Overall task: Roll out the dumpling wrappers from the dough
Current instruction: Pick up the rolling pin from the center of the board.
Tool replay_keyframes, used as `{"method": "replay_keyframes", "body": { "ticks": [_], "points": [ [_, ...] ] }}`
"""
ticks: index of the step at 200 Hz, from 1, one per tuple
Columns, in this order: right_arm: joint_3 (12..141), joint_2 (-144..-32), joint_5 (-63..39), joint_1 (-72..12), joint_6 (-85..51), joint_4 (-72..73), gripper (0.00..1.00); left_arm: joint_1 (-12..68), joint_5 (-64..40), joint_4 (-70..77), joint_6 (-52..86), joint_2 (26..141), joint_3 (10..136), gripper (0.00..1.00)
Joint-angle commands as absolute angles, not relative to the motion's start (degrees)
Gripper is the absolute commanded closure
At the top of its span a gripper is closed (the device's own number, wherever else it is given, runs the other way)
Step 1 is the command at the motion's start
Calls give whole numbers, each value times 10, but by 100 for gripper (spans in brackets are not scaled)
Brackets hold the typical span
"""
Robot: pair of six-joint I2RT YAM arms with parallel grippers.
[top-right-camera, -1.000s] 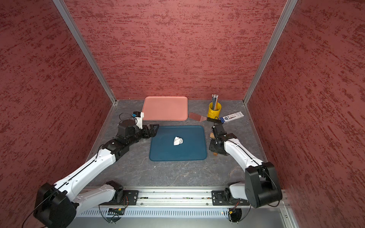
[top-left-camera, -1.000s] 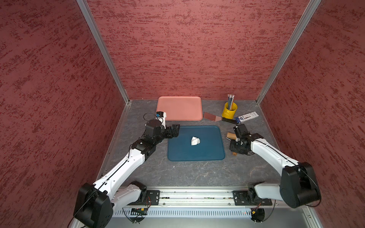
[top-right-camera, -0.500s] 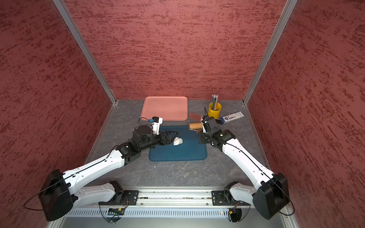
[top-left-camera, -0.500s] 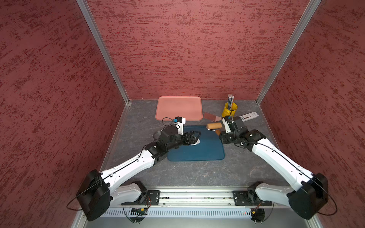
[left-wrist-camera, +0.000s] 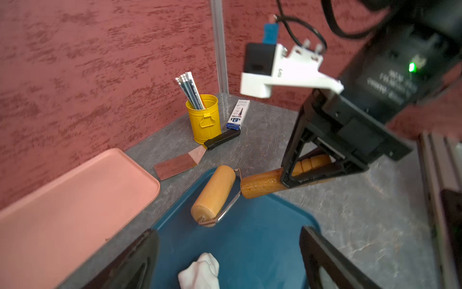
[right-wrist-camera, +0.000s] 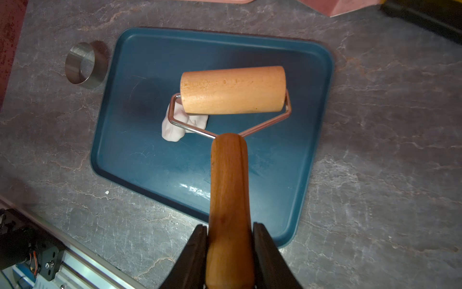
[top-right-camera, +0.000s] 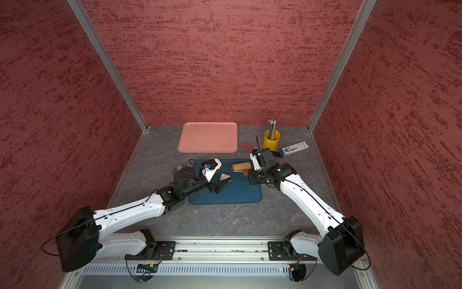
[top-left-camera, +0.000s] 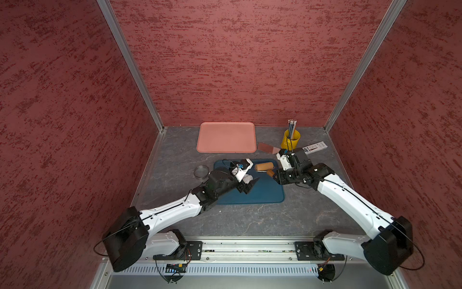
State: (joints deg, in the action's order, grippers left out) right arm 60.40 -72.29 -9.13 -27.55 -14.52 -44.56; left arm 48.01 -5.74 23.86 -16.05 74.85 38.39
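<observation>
In both top views the dough [top-left-camera: 248, 177] lies on the blue tray [top-left-camera: 265, 194], a little left of its middle. The left gripper [top-left-camera: 250, 182] is high above the dough and partly hides it. The roller [top-left-camera: 264, 166] is over the far right part of the tray. Its drum runs left to right, and its handle points right and near, into the right gripper [top-left-camera: 275, 175]. From the drum the dough [top-right-camera: 225, 177] therefore lies to the left and nearer, and I judge that the next move must carry the roller [top-right-camera: 241, 166] that way. In the left wrist view the left gripper [left-wrist-camera: 228, 231] has its fingers [left-wrist-camera: 140, 257] wide apart. The dough [left-wrist-camera: 200, 272] shows between them, with bare tray [left-wrist-camera: 262, 237] on both sides, so nothing is gripped. Neither finger touches the dough. Beyond it the roller [left-wrist-camera: 213, 192] is over the tray corner, and the right gripper [left-wrist-camera: 300, 172] is clamped on the handle. In the right wrist view the right gripper [right-wrist-camera: 229, 232] is closed tightly on the wooden handle, with one finger on each side. The drum [right-wrist-camera: 232, 90] stands across the handle, and the dough [right-wrist-camera: 172, 127] shows partly behind the wire frame, toward the side of the metal ring [right-wrist-camera: 82, 65]. Whether the drum rests on the tray [right-wrist-camera: 275, 150] or hangs above it I cannot tell.
</observation>
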Motion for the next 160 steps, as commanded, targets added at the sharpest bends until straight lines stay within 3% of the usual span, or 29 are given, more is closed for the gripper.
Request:
{"method": "replay_keyframes", "body": {
  "ticks": [1, 88, 131, 160],
  "points": [
    [650, -723, -121, -275, -140, -438, 100, 489, -123, 282, -329, 804, 418, 11],
    [668, -726, -166, -276, -155, -448, 100, 474, -226, 289, -379, 987, 528, 17],
    [665, -726, -178, -276, -164, -441, 100, 459, -243, 304, -359, 1034, 560, 37],
    [664, -733, -180, -276, -168, -433, 100, 457, -252, 296, -356, 1043, 573, 69]
  ]
}}
